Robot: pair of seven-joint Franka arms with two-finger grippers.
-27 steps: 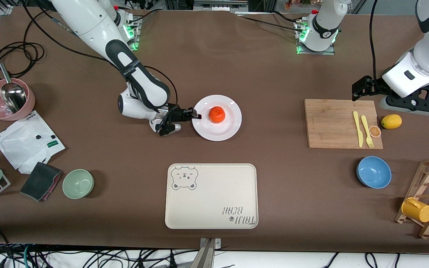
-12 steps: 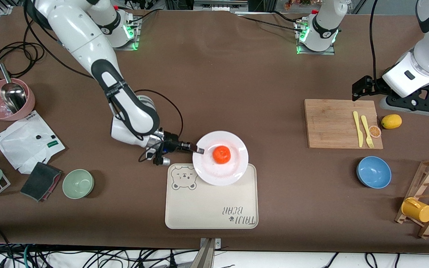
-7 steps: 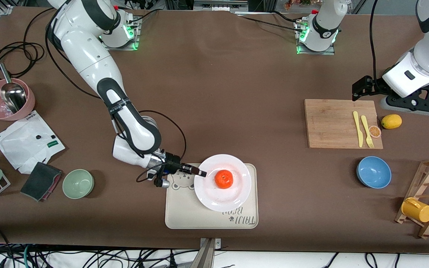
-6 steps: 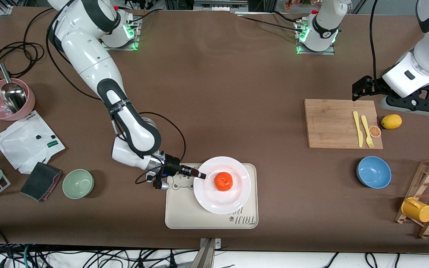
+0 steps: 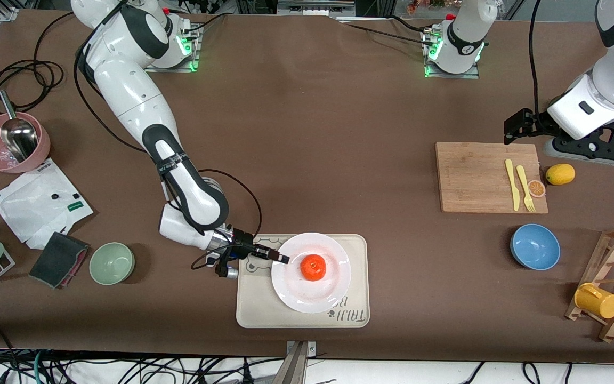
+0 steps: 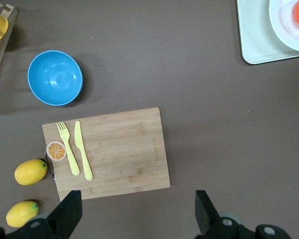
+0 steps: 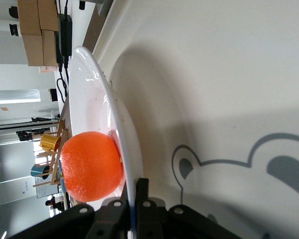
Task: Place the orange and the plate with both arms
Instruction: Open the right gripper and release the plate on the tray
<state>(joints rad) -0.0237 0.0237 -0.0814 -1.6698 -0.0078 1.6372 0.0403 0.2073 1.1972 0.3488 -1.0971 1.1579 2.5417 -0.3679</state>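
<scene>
Our right tool (image 5: 280, 259) pinches the round white plate (image 5: 310, 272), carrying the reddish orange (image 5: 312, 267), over the cream tray (image 5: 301, 281); our left tool (image 6: 139, 215) waits, spread wide, over the bamboo board (image 6: 107, 152).

Brown table (image 5: 339, 122), perhaps felt-covered.

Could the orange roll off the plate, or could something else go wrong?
Maybe. The small round orange sits loose on the glossy white plate, which the right gripper pinches by one edge over the cream bear tray. A tilt could roll it off. The rim might also slip from the fingers.
</scene>
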